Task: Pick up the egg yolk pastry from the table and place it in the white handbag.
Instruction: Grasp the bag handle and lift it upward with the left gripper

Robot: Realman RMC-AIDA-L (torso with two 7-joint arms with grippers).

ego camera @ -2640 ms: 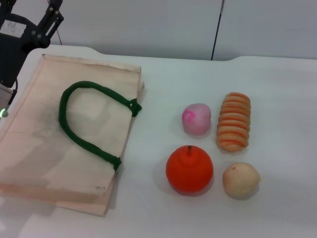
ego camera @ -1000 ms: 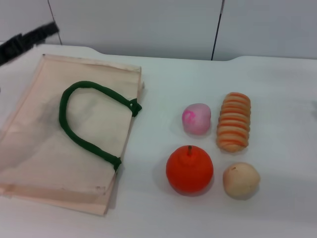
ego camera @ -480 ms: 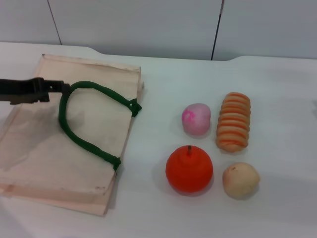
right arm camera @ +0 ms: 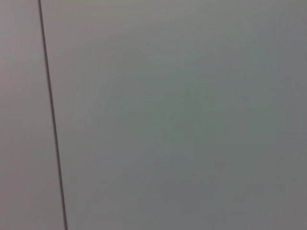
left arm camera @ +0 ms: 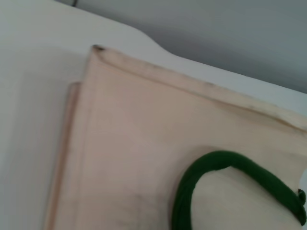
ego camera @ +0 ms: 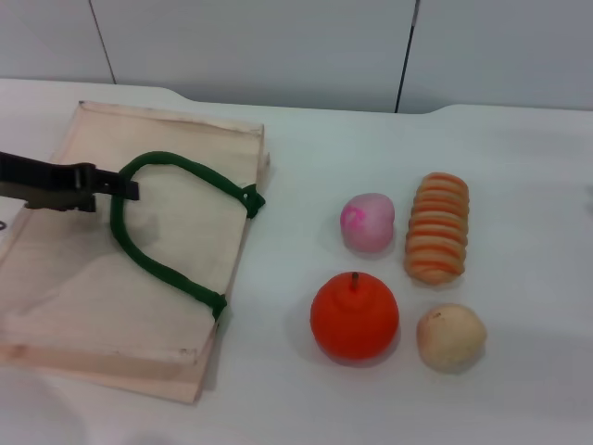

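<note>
White desk [ego camera: 519, 167] stretches ahead of me, with pale wall panels behind it at the far edge. On the left lies the white handbag [ego camera: 65, 306], flat on the desk, its dark green handle [ego camera: 153, 264] looping across the upper face. My left gripper [ego camera: 125, 185] reaches in from the left edge over the bag, its dark tip just at the far-left bend of that handle; whether my fingers there are open or closed I cannot tell (only a thin dark bar shows from the head view). My left wrist camera sees the bag's corner [left arm camera: 98, 50] and the curve of the handle [left arm camera: 216, 165] close below it. Over on the right, well apart from the bag, sit four foods: the egg yolk pastry [ego camera: 450, 336] at the near right, resting on the desk just beside an orange fruit [ego camera: 354, 316] to its left; beyond them a pink-white bun [ego camera: 368, 222] and a striped bread roll [ego camera: 437, 226] side by side. My right gripper is out of sight; its wrist camera faces only plain grey wall.
</note>
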